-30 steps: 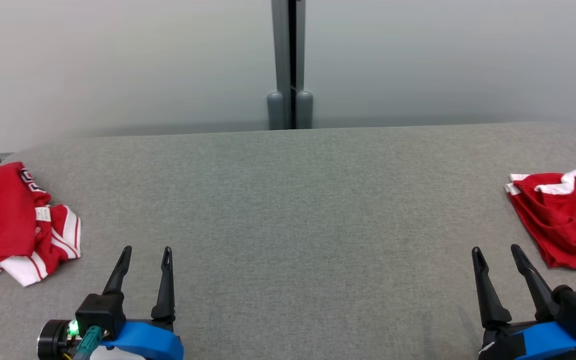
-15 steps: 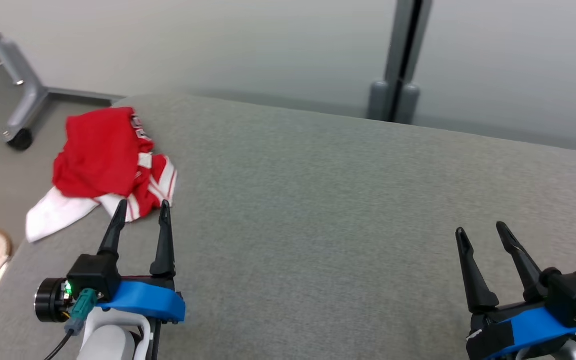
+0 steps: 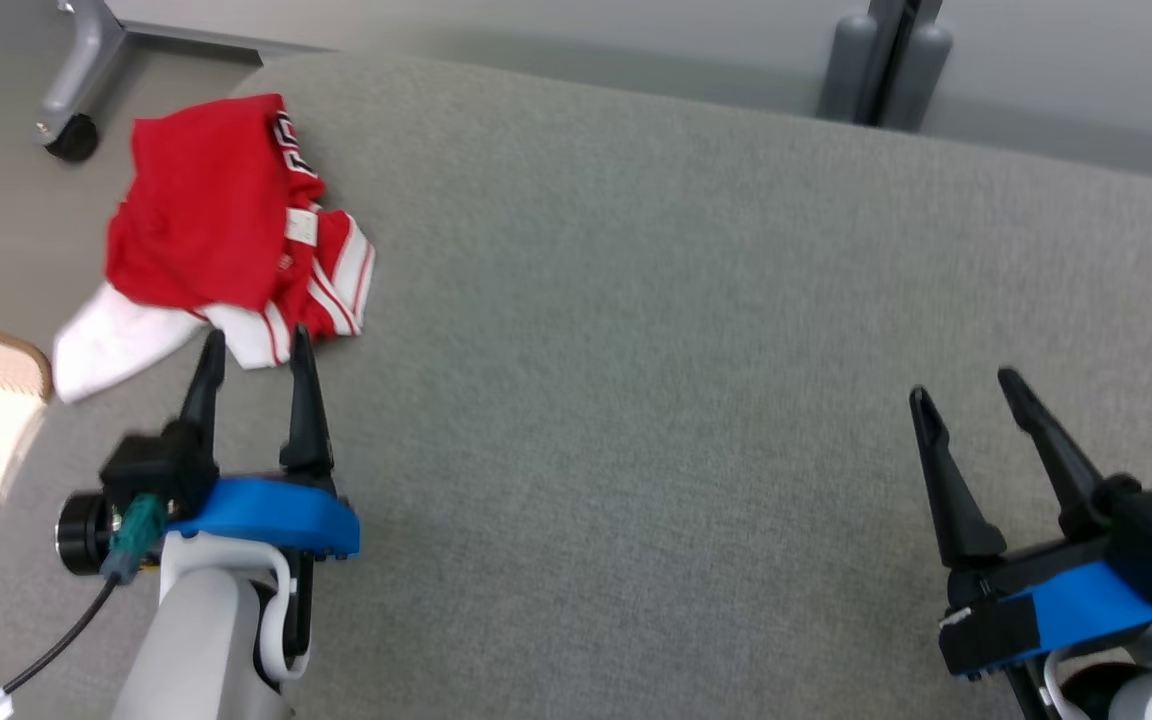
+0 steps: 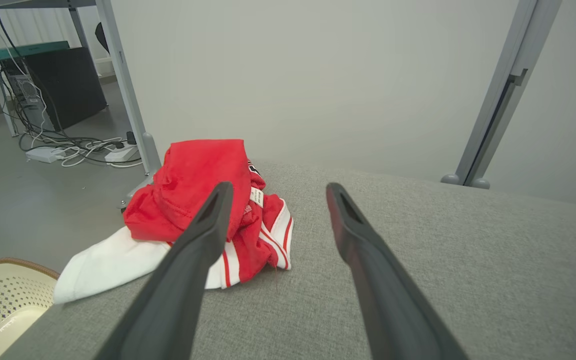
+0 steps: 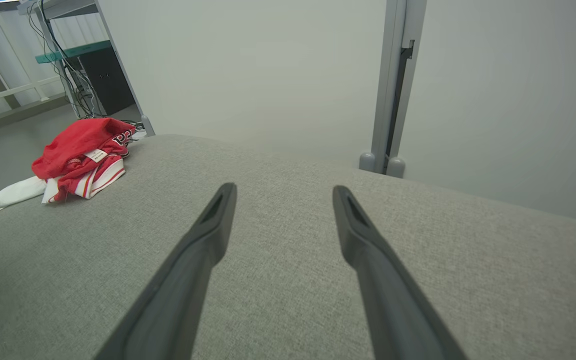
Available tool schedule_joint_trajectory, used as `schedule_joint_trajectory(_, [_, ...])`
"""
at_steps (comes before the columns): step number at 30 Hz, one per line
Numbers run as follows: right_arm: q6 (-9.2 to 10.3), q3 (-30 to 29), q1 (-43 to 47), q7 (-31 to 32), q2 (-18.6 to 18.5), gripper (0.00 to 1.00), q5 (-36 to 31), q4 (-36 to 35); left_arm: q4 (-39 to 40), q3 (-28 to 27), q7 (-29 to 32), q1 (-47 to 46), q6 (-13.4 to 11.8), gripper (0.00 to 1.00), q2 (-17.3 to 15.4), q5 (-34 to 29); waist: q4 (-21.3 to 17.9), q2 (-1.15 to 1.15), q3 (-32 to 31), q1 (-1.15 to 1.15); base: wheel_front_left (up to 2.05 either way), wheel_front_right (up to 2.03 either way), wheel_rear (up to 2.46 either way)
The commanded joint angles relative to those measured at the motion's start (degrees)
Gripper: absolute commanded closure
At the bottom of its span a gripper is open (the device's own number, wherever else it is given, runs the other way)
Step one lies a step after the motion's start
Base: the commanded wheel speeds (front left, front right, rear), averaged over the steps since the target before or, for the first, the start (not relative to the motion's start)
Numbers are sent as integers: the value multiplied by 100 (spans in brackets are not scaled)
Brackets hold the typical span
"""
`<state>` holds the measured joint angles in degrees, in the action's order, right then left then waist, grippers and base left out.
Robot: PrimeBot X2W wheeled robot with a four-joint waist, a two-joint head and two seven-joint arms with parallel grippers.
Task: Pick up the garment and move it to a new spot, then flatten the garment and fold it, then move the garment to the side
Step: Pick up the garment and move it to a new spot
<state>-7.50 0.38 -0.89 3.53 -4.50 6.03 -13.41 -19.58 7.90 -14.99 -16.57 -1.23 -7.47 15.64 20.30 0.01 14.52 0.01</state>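
left pincer (image 3: 256,335) is held agape, empty, near garment (image 3: 196,200) | right pincer (image 3: 964,385) is held agape, empty, above desk (image 3: 636,300)

**Robotics laboratory or test bay.** A work table (image 3: 636,300) covered in grey fabric stands before plain pale partition panels (image 4: 293,75) joined by a grey metal post (image 5: 390,85). Beyond it, on a bare grey floor (image 4: 23,205), a metal-framed bench (image 4: 120,80) shelters a dark equipment cabinet (image 4: 63,85), loose cables (image 4: 88,146) and a white power strip (image 4: 43,155).
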Motion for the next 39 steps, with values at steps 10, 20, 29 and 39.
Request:
schedule_joint_trajectory(10, [2, 49, -556, 150, -335, 0, 24, -278, -2158, -417, -25, -1681, 418, 0, 68, 82, -258, -1, 1332, -1, 0, 0, 0])
schedule_joint_trajectory(20, [2, -8, -789, 39, -407, 0, 47, -197, -3537, -693, -4, -2564, 523, 76, -37, 168, -506, -1, 1706, -1, 0, 0, 0])
schedule_joint_trajectory(29, [2, -59, -784, -134, -370, 0, 39, 3, -2531, -1053, -21, -2038, 377, 100, -104, -163, -551, -1, 1271, -1, 0, 0, 0])
schedule_joint_trajectory(39, [2, -31, -538, -331, -218, 0, 75, 338, -801, -1253, -26, -892, 324, 100, -68, -723, -707, -1, 194, -1, 0, 0, 0])
